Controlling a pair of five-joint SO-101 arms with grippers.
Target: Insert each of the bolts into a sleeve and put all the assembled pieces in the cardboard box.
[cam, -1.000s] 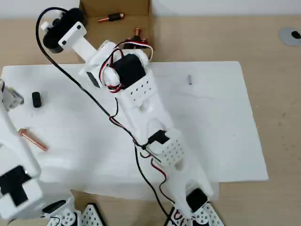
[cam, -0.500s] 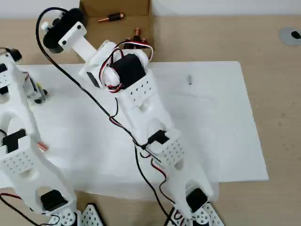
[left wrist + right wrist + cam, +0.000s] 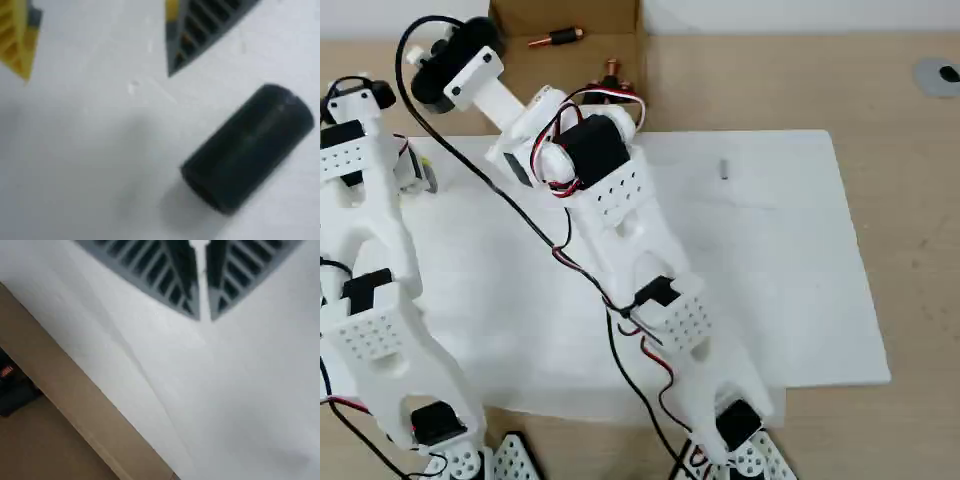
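Pick-up of the short black cylindrical sleeve (image 3: 247,147), lying on the white sheet (image 3: 75,175) just outside the spread jaws of the left gripper (image 3: 95,70), looks in hand; centring over it, then closing, comes next.

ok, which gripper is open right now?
The left gripper: its yellow-tipped fingers stand wide apart over the white sheet, the black sleeve lying just beside one. The right gripper has its fingers closed to a thin slit.
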